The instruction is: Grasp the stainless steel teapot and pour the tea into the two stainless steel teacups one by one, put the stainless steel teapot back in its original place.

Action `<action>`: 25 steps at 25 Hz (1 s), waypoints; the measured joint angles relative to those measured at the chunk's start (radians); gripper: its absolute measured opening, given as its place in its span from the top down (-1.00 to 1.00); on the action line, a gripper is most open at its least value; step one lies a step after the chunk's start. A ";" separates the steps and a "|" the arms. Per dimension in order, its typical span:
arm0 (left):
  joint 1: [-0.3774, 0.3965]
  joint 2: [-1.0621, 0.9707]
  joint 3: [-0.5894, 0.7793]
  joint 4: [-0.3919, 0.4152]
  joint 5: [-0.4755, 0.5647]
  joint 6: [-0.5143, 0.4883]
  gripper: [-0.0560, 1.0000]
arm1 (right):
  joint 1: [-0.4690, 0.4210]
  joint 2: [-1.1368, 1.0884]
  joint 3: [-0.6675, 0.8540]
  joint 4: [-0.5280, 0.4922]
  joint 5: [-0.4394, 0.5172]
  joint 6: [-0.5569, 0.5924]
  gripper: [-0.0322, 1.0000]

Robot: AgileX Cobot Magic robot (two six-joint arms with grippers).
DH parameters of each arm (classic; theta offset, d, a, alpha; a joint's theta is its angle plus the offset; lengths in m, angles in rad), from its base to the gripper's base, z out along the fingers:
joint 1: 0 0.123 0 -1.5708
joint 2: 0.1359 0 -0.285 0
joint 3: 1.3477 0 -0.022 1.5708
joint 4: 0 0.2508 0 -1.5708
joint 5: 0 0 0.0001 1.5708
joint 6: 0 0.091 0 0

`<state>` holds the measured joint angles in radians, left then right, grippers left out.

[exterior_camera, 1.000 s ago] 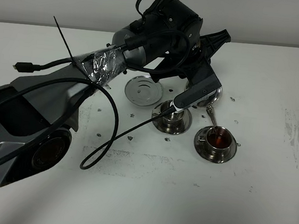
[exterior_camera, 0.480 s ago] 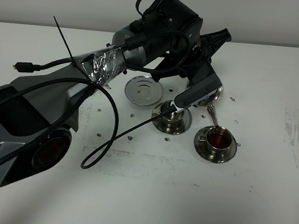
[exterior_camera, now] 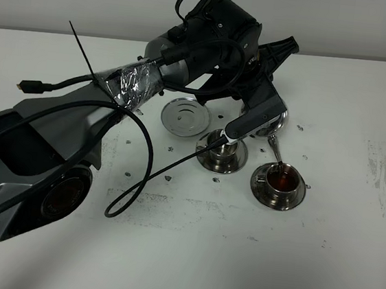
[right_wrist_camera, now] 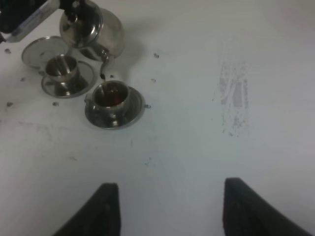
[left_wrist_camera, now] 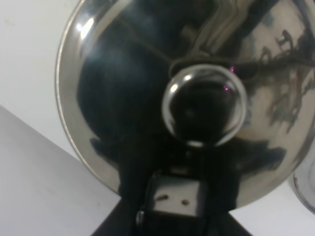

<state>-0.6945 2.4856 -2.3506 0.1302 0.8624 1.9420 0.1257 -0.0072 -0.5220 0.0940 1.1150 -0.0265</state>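
Note:
My left gripper (exterior_camera: 259, 118) is shut on the stainless steel teapot (exterior_camera: 274, 132) and holds it tilted, its thin spout (right_wrist_camera: 105, 63) over the right teacup (exterior_camera: 283, 178). That cup holds red-brown tea and stands on its saucer (right_wrist_camera: 133, 114). The left teacup (exterior_camera: 220, 147) sits on its saucer right beside the gripper. The round steel tray (exterior_camera: 184, 116) lies bare behind it. The left wrist view is filled by the teapot's domed lid and knob (left_wrist_camera: 204, 105). My right gripper (right_wrist_camera: 174, 196) hovers well in front of the cups, open, with nothing between its fingers.
The left arm's grey body and a looping black cable (exterior_camera: 145, 174) cover the left front of the white table (exterior_camera: 347, 257). Dark specks and scuff marks (exterior_camera: 383, 175) dot the tabletop to the right of the cups.
The teapot has stayed in place with the spout over the right teacup. Nothing has moved.

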 joint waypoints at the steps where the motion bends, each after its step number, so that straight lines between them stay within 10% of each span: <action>1: 0.000 0.000 0.000 0.000 0.000 0.000 0.54 | 0.000 0.000 0.000 0.000 0.000 0.000 0.06; 25: 0.000 0.000 0.000 0.000 -0.005 0.002 0.54 | 0.000 0.000 0.000 0.000 0.000 0.000 0.06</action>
<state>-0.6945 2.4856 -2.3506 0.1302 0.8571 1.9436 0.1257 -0.0072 -0.5220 0.0940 1.1150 -0.0265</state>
